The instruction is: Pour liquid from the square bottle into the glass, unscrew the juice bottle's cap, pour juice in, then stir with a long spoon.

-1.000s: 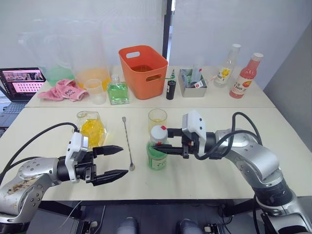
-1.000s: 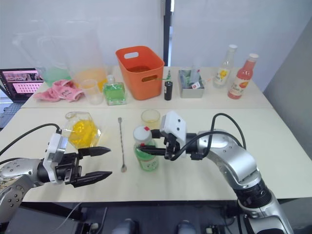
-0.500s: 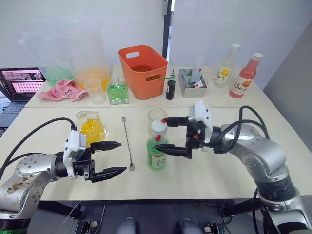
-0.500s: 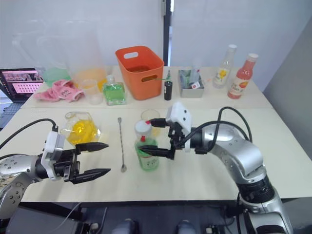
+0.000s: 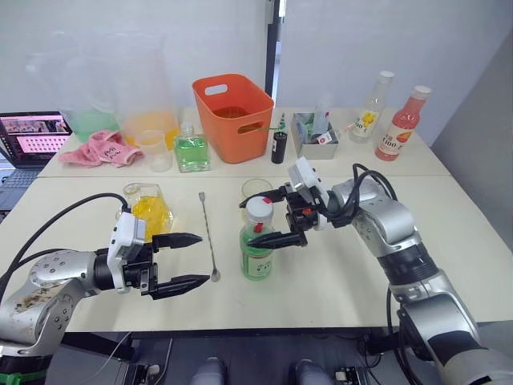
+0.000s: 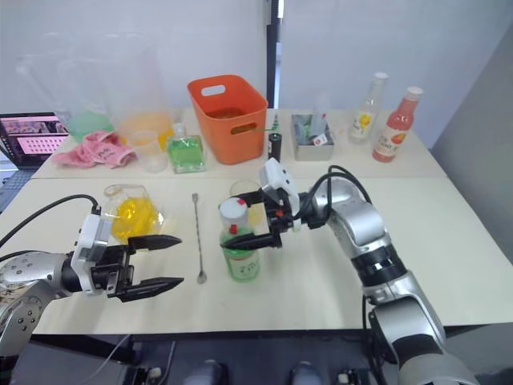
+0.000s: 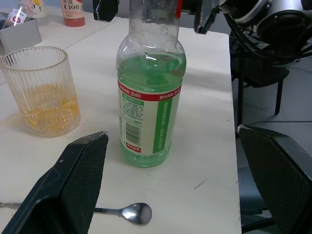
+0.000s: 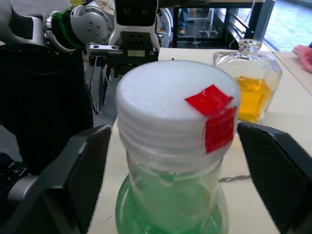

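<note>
Your right wrist view, item by item:

- Juice bottle [image 8: 173,214]: upright, clear, green liquid inside, standing between your right gripper's [image 8: 178,165] two black fingers [image 8: 80,170], which are spread wide on either side and clear of it.
- Cap [image 8: 175,109]: white, ribbed, still on the bottle, with a red tape tab [image 8: 214,114] folded over its rim.
- Square bottle [image 8: 248,80]: clear glass, yellow liquid, standing on the table [image 8: 292,122] beyond the juice bottle.
- Spoon [image 8: 236,179]: a short stretch of handle showing just beside the juice bottle.
- Left gripper [image 8: 100,80]: facing you across the table, fingers apart.
- Pink cloth [image 8: 303,54]: at the far table edge.
</note>
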Robot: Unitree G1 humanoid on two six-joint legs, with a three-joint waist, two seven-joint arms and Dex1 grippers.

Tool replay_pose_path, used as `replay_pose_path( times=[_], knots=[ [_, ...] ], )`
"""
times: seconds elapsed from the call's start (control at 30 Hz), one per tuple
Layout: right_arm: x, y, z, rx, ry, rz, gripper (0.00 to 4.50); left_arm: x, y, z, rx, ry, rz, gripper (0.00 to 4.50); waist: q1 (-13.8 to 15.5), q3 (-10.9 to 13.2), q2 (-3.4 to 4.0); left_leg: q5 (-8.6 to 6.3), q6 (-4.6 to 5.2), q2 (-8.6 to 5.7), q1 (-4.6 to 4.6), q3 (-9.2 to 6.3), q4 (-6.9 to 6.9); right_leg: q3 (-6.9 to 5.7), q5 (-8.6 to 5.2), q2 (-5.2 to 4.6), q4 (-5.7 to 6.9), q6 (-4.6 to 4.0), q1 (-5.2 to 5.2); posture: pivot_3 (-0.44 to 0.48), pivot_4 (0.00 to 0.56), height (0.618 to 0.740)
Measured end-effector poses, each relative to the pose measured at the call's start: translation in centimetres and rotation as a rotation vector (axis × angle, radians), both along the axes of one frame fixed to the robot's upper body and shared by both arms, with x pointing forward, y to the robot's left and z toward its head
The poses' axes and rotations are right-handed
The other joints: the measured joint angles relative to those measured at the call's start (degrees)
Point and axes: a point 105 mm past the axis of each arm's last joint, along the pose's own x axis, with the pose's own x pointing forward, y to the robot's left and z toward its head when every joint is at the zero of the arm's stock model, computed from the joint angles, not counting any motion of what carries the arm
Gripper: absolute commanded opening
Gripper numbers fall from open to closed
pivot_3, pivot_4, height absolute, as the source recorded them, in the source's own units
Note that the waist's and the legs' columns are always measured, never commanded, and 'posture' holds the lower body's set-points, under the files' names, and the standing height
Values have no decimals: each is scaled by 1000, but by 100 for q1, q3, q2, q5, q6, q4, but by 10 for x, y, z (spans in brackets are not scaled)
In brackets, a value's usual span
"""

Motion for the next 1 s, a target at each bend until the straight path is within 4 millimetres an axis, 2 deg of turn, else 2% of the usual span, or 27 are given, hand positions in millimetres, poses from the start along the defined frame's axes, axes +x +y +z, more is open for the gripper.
replay_pose_path(
  times=[0.17, 0.2, 0.37, 0.47, 0.6, 0.7, 0.77, 0.9, 1.0],
  knots=[
    [0, -2, -2, -10, 4, 27, 1659, -1, 2, 0, 1, 7, 11, 4500, 4, 0, 0, 1, -1, 0, 2, 0, 0, 0, 0, 0, 1, 0, 1, 0, 150, 739],
    [0, -2, -2, -8, 5, 27, 1566, -2, 2, 0, 1, 10, 11, 4500, 1, 0, 0, 1, -2, 0, 3, 0, 0, 0, 0, 0, 3, 0, 1, 0, 150, 739],
    [-5, -6, -3, 13, 9, -25, 1566, -2, 0, 1, 2, 6, 11, 4500, 10, 0, 0, 1, -2, 0, 0, 0, 0, 0, 0, 0, 2, 0, 0, 0, 150, 739],
    [-9, -9, -1, 33, 35, -180, 1566, 0, 0, 1, 3, 2, 15, 4500, 24, 0, 0, 1, -3, 0, -5, 0, 0, 0, 0, 0, 3, 0, -5, 0, 150, 739],
    [-24, -11, 7, 24, 62, -394, 1566, 2, 2, 0, 1, 1, 27, 4500, 20, 0, 0, 1, -3, 1, -4, 0, 0, 0, 0, 0, 5, -1, -6, 0, 150, 739],
    [-28, -9, 2, -16, 75, -568, 1566, 4, 3, 0, 3, -16, 28, 4500, 7, 0, -1, 1, -3, 2, -1, -1, 0, 0, -1, 0, 7, -5, -6, 0, 150, 739],
    [-29, -6, 3, 17, 99, -680, 1566, 7, 4, 0, -4, -19, 34, 4500, -2, 0, 0, 1, -3, 2, 0, -1, -1, 1, -2, 1, 8, -6, -6, 0, 150, 739],
    [-30, 3, 3, 88, 131, -808, 1566, 9, 2, -1, -10, -15, 15, 4500, -5, -1, -1, 1, -3, 1, -2, -3, -1, 2, -2, 1, 7, -6, -7, 0, 150, 739],
    [-29, 3, 2, 129, 153, -869, 1566, 9, 2, -2, -11, -4, -2, 4500, -6, -1, -1, 1, -3, 1, -1, -3, -1, 2, -1, 1, 7, -6, -6, 0, 150, 739]
  ],
)
